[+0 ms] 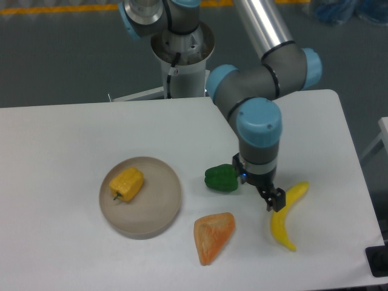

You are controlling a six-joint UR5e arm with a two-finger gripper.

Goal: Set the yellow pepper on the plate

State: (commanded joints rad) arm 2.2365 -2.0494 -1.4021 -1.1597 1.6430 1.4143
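We see the yellow pepper (pixel 127 183) lying on the plate (pixel 163 209), left of centre | our claw (pixel 274 202) hangs between green pepper (pixel 221 179) and banana (pixel 286 215), holding nothing | it is spread wide.

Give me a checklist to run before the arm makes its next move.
1. Yellow pepper lying on the plate: ok.
2. Pepper inside the rim, not overhanging: ok.
3. Gripper away from the plate: ok, it is beside the banana.
4. Gripper holding nothing: ok, its jaws are open and empty.
5. Green pepper and orange wedge off the plate: ok.
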